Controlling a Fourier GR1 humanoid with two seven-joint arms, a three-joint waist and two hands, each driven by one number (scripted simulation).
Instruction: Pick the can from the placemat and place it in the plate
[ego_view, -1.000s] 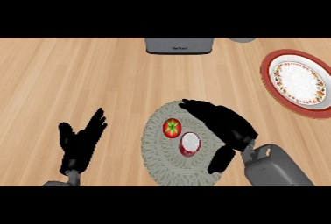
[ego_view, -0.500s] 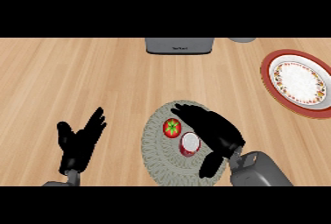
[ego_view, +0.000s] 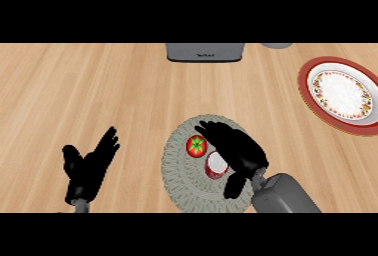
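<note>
The can (ego_view: 215, 165) is partly covered by the right robot hand (ego_view: 238, 150), fingers extended, unclosed; the left robot hand (ego_view: 88, 167) is held open.

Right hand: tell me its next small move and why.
Probably lower and curl the fingers round the can. The right hand hovers open over it on the placemat, beside the tomato, nothing grasped yet; the plate lies far right.

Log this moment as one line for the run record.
phase: reaching | right hand: open over can on placemat | left hand: open, resting | plate: no can
</note>
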